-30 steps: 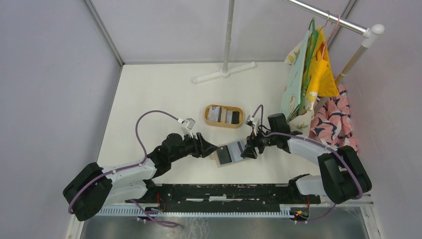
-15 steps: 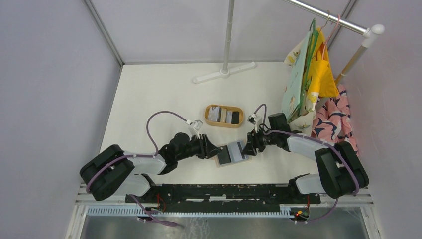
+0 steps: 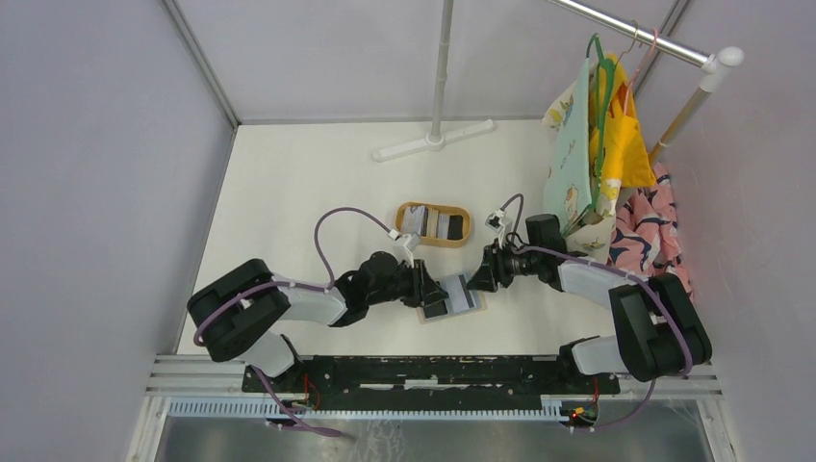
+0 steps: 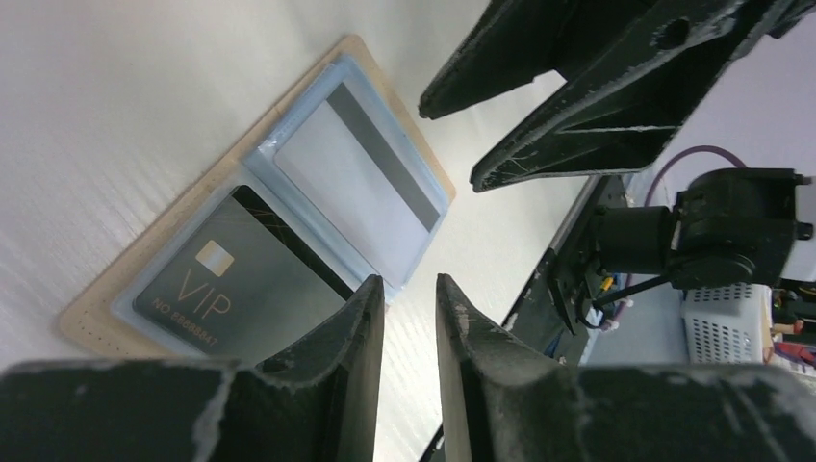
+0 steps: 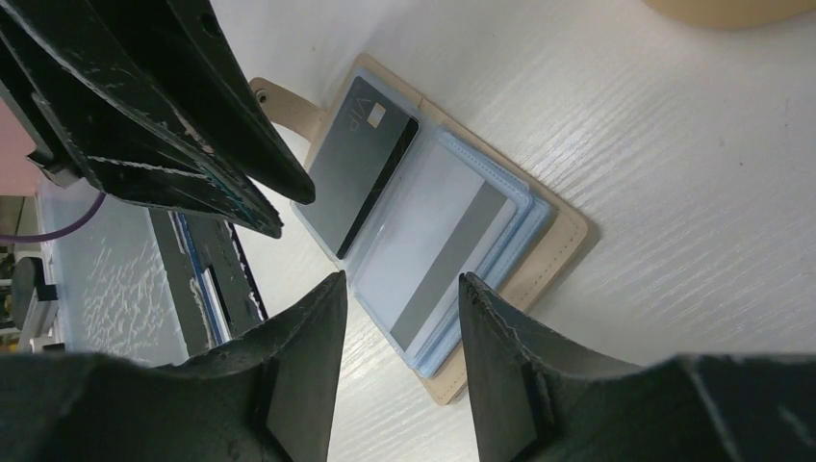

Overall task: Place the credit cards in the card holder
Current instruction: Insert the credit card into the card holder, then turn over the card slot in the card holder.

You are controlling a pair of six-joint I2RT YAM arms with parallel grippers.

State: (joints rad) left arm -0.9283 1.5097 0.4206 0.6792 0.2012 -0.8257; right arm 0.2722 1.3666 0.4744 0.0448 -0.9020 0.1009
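White surface (image 3: 318,183) inside a grey-walled enclosure; card holder (image 3: 452,296) lying open and flat between the two pincers, blue sleeves upward; black VIP card (image 4: 226,289) in the sleeve nearer the left pincer (image 4: 409,289); white card (image 4: 351,168) with grey stripe in the sleeve nearer the right pincer (image 5: 399,289); left pincer low at the holder's edge, fingers narrowly apart, nothing seen between them; right pincer facing it, fingers wider apart, empty; oval wooden tray (image 3: 398,223) beyond both pincers, further cards (image 3: 433,224) inside; clothes rack (image 3: 664,43) with hanging garments (image 3: 616,144) behind the right pincer.
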